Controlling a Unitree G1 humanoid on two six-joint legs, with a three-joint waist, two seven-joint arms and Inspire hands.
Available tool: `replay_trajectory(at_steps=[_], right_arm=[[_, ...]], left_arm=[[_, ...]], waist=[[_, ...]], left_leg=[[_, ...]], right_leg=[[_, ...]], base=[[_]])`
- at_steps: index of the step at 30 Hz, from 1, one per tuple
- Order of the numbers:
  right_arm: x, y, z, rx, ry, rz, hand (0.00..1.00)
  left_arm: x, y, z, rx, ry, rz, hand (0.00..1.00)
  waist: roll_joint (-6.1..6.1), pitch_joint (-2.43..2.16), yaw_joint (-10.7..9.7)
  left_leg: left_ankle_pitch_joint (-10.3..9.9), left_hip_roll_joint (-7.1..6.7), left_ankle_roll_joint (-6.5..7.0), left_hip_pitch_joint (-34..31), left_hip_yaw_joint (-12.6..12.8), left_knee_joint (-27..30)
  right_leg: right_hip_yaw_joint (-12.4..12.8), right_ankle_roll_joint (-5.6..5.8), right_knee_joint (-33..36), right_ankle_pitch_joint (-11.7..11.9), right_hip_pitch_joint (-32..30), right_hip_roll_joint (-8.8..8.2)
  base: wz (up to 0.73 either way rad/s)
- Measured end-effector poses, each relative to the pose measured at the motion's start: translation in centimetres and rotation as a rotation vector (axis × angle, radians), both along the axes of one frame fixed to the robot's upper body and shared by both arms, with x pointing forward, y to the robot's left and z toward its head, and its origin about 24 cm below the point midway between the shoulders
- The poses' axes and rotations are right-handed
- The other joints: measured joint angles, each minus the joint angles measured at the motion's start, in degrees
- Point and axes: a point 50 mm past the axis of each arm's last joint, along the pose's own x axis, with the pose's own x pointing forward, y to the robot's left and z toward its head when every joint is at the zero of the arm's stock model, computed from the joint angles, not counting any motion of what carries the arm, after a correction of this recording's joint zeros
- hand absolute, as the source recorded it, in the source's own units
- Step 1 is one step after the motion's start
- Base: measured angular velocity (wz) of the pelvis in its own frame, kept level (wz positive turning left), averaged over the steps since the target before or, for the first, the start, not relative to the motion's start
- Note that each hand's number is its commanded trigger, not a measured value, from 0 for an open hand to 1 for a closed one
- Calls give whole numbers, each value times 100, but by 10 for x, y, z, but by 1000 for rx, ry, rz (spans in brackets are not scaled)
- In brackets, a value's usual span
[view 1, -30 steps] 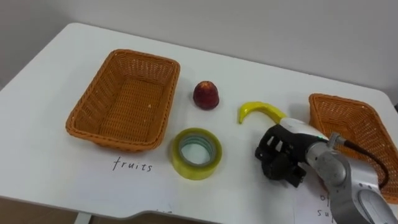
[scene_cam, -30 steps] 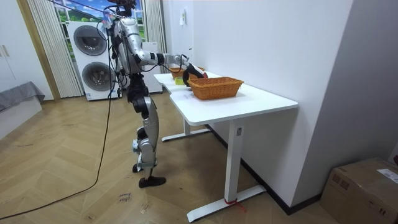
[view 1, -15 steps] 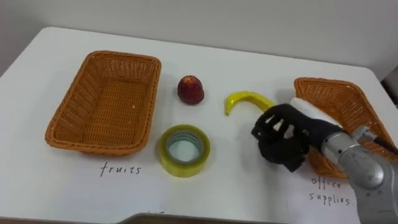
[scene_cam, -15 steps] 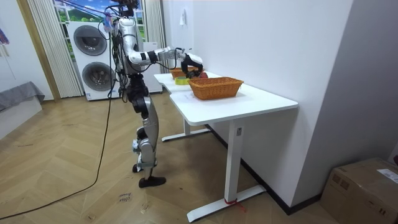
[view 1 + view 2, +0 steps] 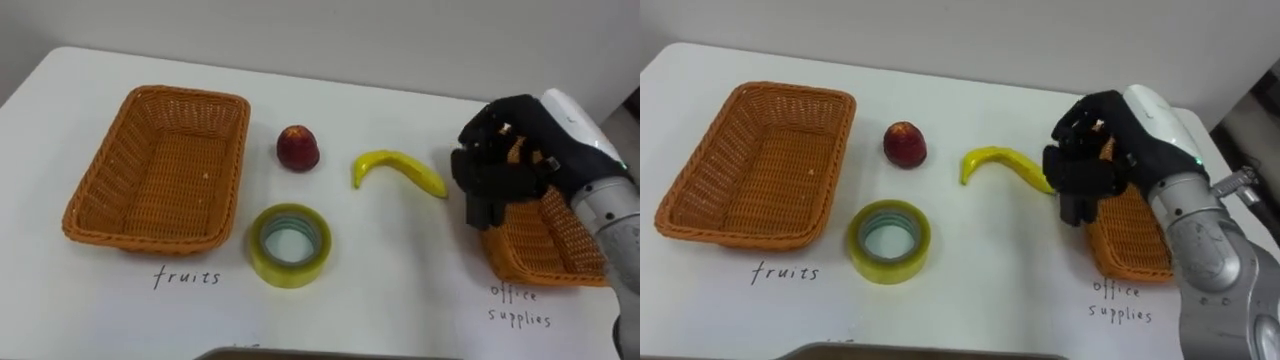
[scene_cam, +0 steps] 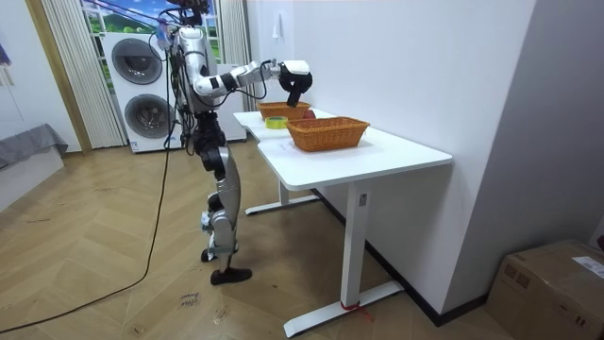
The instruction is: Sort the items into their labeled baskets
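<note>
My right hand (image 5: pixel 520 150) hangs in the air over the left edge of the office supplies basket (image 5: pixel 548 252) at the right. Its fingers are curled, and I cannot make out whether they hold anything. On the white table lie a yellow banana (image 5: pixel 395 168) just left of the hand, a red apple (image 5: pixel 298 148) further left, and a yellow roll of tape (image 5: pixel 289 245) near the front. The fruits basket (image 5: pixel 238 165) stands at the left with nothing in it. In the room view the right hand (image 6: pixel 294 76) is raised above the table.
Handwritten labels mark the table: "fruits" (image 5: pixel 187 277) before the left basket and "office supplies" (image 5: pixel 520 305) before the right one. The table's front edge runs close below the tape. I stand at the table's long front side, with washing machines (image 6: pixel 142 85) behind me.
My right hand rose from the table near the banana and moved right to above the office supplies basket's left edge, still curled. The view has shifted too. The fruit and the tape lie as before.
</note>
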Motion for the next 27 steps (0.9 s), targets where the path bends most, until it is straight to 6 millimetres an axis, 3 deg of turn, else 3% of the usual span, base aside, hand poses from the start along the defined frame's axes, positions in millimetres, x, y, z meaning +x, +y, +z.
replay_trajectory(at_steps=[13, 17, 24, 27], right_arm=[[1, -6, 8, 25, -88, -54, 100], [0, -13, 11, -2, -107, -93, 100], [2, -27, -13, -16, -28, -177, 100], [1, -32, -17, -14, -25, -206, 100]], left_arm=[[-7, 1, 0, -19, -1, 27, 0], [-9, 1, 0, -19, 4, 30, 0], [-17, -2, -1, -9, 28, 46, 0], [-24, -1, -1, -9, 40, 61, 0]], waist=[[-2, -3, -28], [18, -18, -154], [76, -54, -250], [68, -48, -327]], left_leg=[[-2, 7, 1, -24, -3, 16], [-2, 8, 0, -92, -15, 27], [-2, 10, 0, 12, -4, -2], [-1, 9, 0, 5, -2, 11]], right_leg=[[-50, 0, -3, 1, -27, -2], [-95, -5, -1, 5, -68, -12], [-40, -6, -5, 6, 26, -6], [-45, -6, -5, 6, 25, -5]], base=[[0], [2], [0], [0]])
